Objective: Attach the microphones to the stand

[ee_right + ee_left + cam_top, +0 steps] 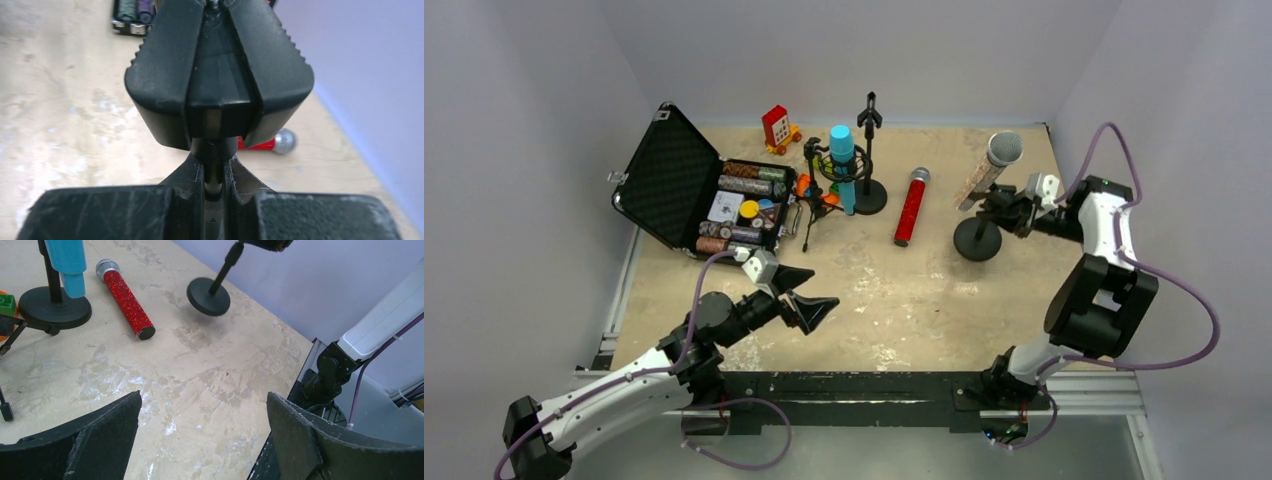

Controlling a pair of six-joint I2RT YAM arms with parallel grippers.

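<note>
The red glitter microphone lies flat on the desk, long axis running near-to-far with its head away, ahead and right of the wide-open, empty left tool, while the right tool is clamped on the stand.

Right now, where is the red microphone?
In the top view, the red microphone lies flat on the table right of centre, between the tall stand and the pink microphone's stand.

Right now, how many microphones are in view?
3. Cyan-blue microphone upright among the centre-back stands; red glitter microphone lying on the table beside them; silvery-pink microphone tilted atop the right stand. None seems hidden.
</note>
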